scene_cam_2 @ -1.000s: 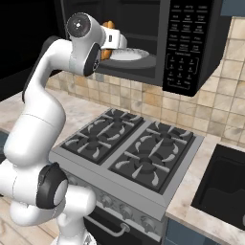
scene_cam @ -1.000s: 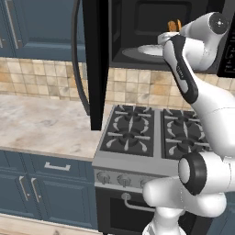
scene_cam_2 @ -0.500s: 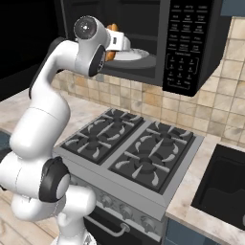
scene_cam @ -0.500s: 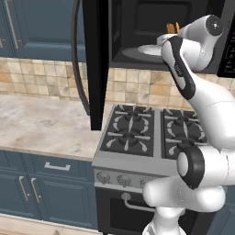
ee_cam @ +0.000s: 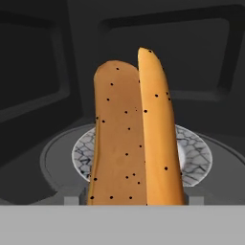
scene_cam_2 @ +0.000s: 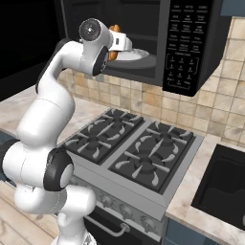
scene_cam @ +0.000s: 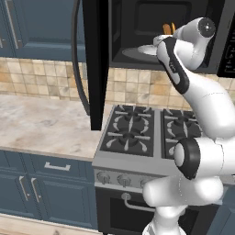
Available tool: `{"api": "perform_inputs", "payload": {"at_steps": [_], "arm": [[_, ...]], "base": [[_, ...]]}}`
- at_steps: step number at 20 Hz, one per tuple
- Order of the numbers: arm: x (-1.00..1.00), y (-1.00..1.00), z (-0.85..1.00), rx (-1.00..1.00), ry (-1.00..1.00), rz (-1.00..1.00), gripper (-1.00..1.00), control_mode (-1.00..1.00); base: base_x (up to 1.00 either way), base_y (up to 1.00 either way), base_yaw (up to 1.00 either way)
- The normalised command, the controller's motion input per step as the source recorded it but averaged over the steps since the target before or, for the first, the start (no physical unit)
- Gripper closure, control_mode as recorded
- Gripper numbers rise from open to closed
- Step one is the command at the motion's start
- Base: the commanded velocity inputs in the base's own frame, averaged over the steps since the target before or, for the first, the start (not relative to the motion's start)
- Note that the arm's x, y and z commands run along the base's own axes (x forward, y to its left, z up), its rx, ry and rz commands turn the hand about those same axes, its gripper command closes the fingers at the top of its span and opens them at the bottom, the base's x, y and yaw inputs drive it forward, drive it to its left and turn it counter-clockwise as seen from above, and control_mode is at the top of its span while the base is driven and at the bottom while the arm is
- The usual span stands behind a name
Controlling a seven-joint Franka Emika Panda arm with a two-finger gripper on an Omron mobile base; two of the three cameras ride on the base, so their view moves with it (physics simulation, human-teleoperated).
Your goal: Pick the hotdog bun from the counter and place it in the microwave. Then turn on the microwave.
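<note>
Placement is nearly done: the gripper (scene_cam_2: 116, 44) is clamped on the golden-brown speckled hotdog bun (ee_cam: 134, 139), held inside the open black box-shaped microwave (scene_cam_2: 184, 43), above its round white marbled plate (ee_cam: 194, 158). Release, closing the door and starting the oven remain.

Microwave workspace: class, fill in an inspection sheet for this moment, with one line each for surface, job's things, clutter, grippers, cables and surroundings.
Surface: marbled counter, bare where visible.
Job's things: hotdog bun upright in front of the hand camera, above a patterned plate inside the microwave; its door stands open.
Clutter: nothing seen.
Grippers: gripper reaches into the microwave cavity with the bun at its tip; fingertips hidden, so a grip cannot be confirmed.
Cables: nothing seen.
Surroundings: gas stove, tiled backsplash, dark sink, blue cabinets.
</note>
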Motion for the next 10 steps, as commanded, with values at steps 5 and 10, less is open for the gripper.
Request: {"api": "perform_inputs", "payload": {"at_steps": [5, 10], "arm": [[0.3, 0.0, 0.0, 0.0, 0.0, 0.0, 1.0, -1.0], [0.27, 0.0, 0.0, 0.0, 0.0, 0.0, 1.0, -1.0]], "base": [[0.0, 0.0, 0.0], [0.0, 0.0, 0.0]]}}
